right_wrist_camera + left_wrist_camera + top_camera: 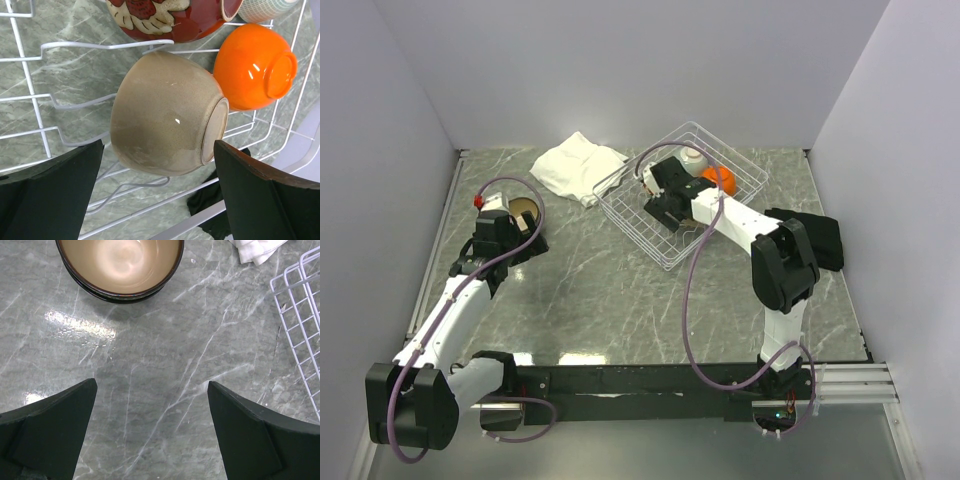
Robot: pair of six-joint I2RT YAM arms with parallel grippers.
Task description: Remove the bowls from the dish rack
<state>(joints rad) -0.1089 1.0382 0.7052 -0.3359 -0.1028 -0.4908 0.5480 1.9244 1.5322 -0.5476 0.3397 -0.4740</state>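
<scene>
Right gripper (pixel 159 150) spread above sideways tan bowl (pixel 160 115), foot facing orange bowl (pixel 250 65)

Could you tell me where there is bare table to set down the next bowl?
Bare marble table lies between the beige bowl on the left and the dish rack, running to the near edge. Crowded: the back, where the white cloth reaches the rack; the black cloth takes the right edge.

White arms (pixel 445 315), black grippers (pixel 151 384), purple cables (pixel 688 290)

One dish rack (pixel 625 212) holding four bowls (pixel 165 120), one two-bowl stack (pixel 120 270) outside, and two cloths (pixel 575 166)
</scene>
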